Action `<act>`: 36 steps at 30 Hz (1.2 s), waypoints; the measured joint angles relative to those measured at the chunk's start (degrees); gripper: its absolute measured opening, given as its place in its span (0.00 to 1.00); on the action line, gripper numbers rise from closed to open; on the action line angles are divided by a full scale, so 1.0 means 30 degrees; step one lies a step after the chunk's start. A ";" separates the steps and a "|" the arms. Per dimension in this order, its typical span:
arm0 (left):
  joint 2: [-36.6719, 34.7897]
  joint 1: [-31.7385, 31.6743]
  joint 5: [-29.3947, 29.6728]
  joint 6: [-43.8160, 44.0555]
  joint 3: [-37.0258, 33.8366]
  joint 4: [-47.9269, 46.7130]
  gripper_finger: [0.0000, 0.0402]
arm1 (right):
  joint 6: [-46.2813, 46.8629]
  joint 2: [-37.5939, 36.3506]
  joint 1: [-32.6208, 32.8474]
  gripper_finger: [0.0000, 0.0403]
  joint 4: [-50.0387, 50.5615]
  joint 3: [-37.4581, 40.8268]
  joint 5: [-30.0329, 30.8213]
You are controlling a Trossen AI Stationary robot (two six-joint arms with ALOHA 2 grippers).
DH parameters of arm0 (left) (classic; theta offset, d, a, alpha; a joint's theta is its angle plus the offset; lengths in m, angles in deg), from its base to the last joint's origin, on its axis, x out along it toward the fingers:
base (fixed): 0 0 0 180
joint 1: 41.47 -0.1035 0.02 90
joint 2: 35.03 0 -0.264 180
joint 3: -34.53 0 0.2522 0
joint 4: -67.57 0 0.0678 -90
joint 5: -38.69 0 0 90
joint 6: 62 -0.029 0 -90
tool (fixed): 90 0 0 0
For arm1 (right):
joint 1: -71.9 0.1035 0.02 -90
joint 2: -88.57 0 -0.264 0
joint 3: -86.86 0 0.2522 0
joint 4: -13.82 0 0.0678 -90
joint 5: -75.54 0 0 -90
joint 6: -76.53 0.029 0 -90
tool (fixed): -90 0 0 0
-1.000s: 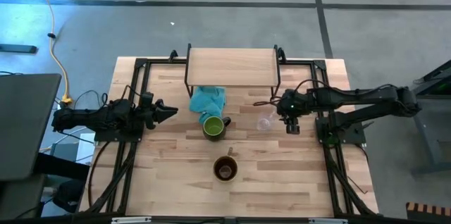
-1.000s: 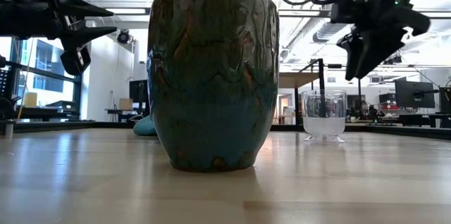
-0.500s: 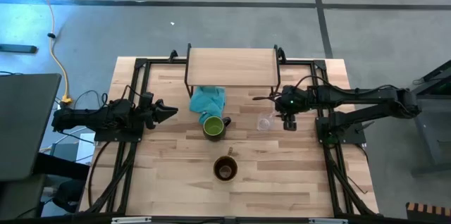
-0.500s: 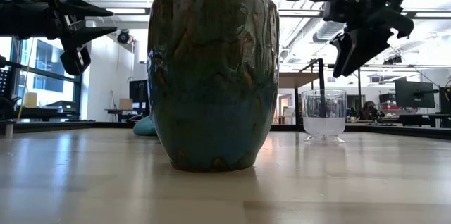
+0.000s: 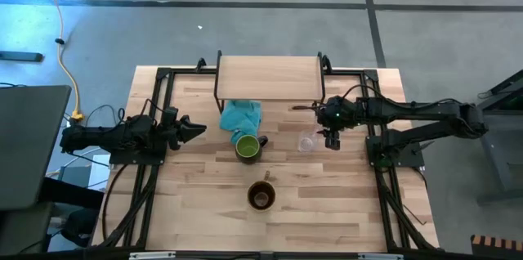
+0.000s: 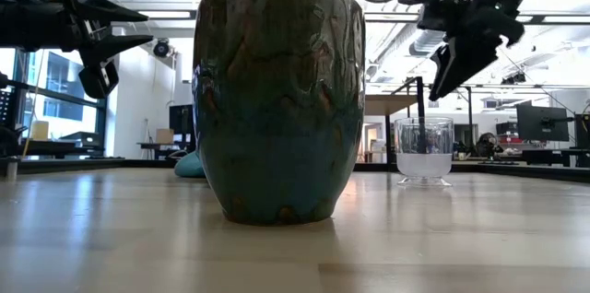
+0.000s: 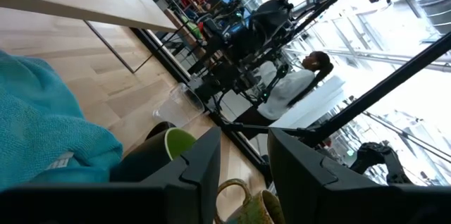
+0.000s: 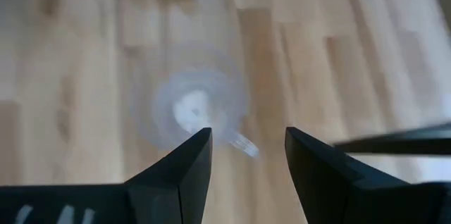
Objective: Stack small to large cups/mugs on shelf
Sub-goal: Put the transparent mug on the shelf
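High view: right end effector [image 5: 329, 140] hangs open just right of the clear glass cup [image 5: 306, 141]; left end effector [image 5: 196, 128] waits part-open, empty, at desk's left.

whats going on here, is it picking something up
Not yet. The right gripper hangs open above the table beside the glass cup, touching nothing. The left gripper waits at the left side, open and empty. The green mug and brown mug stand on the table, a teal cloth lies by the shelf, and nothing is on the shelf.
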 joint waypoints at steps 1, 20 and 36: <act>0.0000 -0.0004 0.0003 0.0002 0.0000 -0.0004 0.26 | 0.0123 0.0096 0.0001 0.43 -0.0529 0.0000 -0.0519; -0.0007 0.0000 -0.0329 0.0292 0.0000 -0.0022 0.26 | -0.2062 0.3016 -0.0593 0.43 0.0806 0.0027 -0.0741; -0.0007 0.0000 -0.0463 0.0393 0.0000 -0.0015 0.26 | -0.2046 0.2963 0.0089 0.43 -0.1359 0.0000 -0.1245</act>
